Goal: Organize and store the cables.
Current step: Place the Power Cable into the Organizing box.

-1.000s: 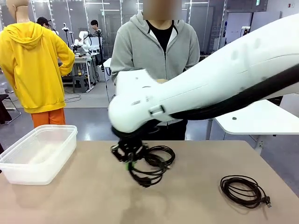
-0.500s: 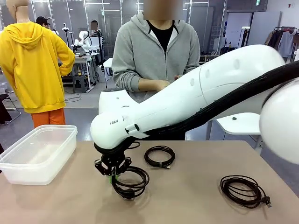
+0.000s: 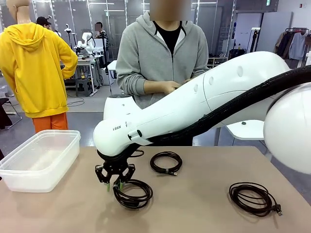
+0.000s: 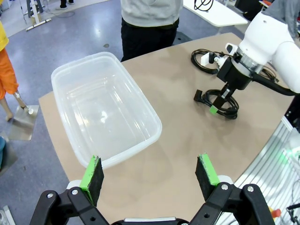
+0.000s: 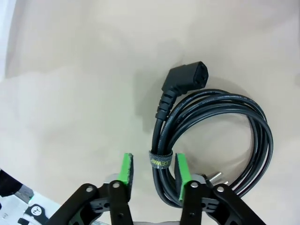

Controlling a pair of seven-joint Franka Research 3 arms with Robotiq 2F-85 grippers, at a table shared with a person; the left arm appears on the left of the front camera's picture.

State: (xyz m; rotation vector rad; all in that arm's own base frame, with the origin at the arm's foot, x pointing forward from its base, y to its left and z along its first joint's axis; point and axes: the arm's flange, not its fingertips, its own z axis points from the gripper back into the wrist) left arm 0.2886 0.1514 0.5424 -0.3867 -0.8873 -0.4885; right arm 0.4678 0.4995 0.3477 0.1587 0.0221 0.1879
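Looking across a tan tabletop (image 3: 204, 218) toward a person (image 3: 163, 53) standing at its far edge. Noting a clear plastic bin (image 3: 29, 182) sitting at the left end, hard by the left edge, with bare table lying open between it and the right gripper (image 3: 114, 184). Reaching in over the middle and hanging low above the nearest cable coil (image 3: 146, 198), fingers spread apart and clamping nothing. Straddling the coil's strap (image 5: 160, 159) in the right wrist view, one green pad (image 5: 125, 171) standing clear of the cord, the other just beside it; contact there being impossible to tell. Lying flat on the table, angled plug (image 5: 187, 77) pointing away from the fingers. Resting just behind it, toward the far edge, a second coil (image 3: 154, 165). Sitting well apart near the right front edge, a third coil (image 3: 238, 194), leaving a wide bare stretch between. Hovering high over the table's edge beside the bin, the left gripper (image 4: 149, 161), pads wide apart and holding nothing.
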